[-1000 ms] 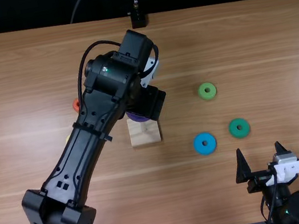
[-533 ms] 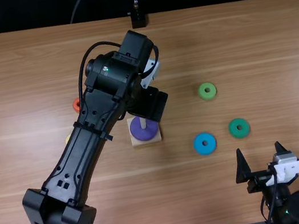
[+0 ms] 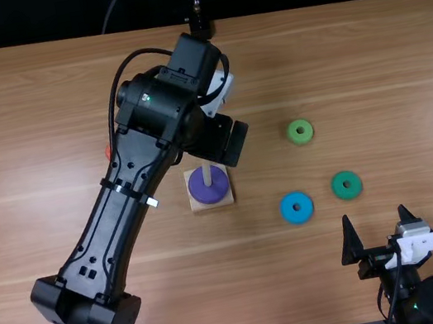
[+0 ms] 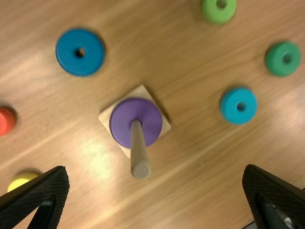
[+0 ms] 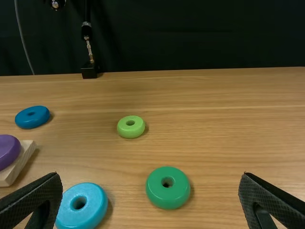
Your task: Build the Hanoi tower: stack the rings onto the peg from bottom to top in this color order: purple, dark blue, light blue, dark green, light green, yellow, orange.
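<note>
In the top view, my left gripper (image 3: 227,136) hangs just beyond the peg's wooden base (image 3: 195,204). The purple ring (image 3: 208,187) lies flat around the peg (image 3: 207,172). My left gripper (image 4: 156,171) stands open in its wrist view, its fingers wide apart, the peg (image 4: 138,150) between and below them. That view also has the dark blue ring (image 4: 69,53), light blue ring (image 4: 229,107), dark green ring (image 4: 276,62), light green ring (image 4: 217,14), yellow ring (image 4: 21,180) and orange ring (image 4: 5,121). My right gripper (image 3: 375,218) is open near the table's front; its wrist view has that gripper (image 5: 150,176) too.
The loose rings lie spread on the table (image 3: 406,95) around the base. My left arm (image 3: 118,221) crosses the table's left half and partly covers the orange ring (image 3: 108,152). A black mount (image 3: 200,26) stands at the far edge.
My left gripper has moved slightly right and away from the base, uncovering the purple ring and peg in the top view. The right arm has kept still.
</note>
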